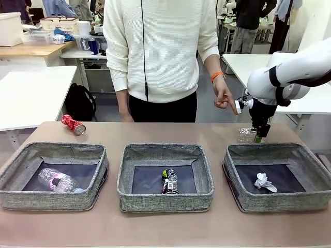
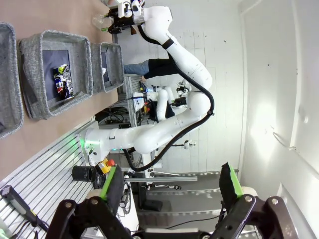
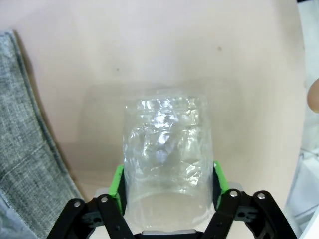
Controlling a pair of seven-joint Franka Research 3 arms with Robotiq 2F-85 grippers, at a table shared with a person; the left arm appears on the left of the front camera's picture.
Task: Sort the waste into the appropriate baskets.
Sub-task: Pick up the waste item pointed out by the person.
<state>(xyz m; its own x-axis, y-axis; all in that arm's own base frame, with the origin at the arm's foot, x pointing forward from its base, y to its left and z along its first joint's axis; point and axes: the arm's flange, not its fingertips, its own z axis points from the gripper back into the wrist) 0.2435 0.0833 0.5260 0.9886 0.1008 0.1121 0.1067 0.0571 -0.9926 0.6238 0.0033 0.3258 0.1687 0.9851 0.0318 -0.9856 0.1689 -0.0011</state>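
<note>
Clear plastic cup (image 3: 167,144) on its side on tan table (image 3: 149,50): my right gripper (image 3: 168,185) clasps it; left gripper (image 2: 170,183) spread wide.

clear plastic cup (image 3: 167,149): thin, crinkled, glossy | three grey woven-fabric baskets (image 1: 51,199): coarse matt cloth, dark smooth bottoms | tan worktop (image 1: 155,133): smooth, matt | red metal can (image 1: 73,124): shiny | white paper wad (image 1: 265,182): crumpled, matt | clear plastic bottle (image 1: 59,181): crushed, glossy | dark silver-black metal can (image 1: 169,181): glossy print

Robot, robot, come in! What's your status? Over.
Left end effector open, away from the table. Right end effector shut on clear plastic cup, behind right basket. Person's hand pointing close beside it.
</note>
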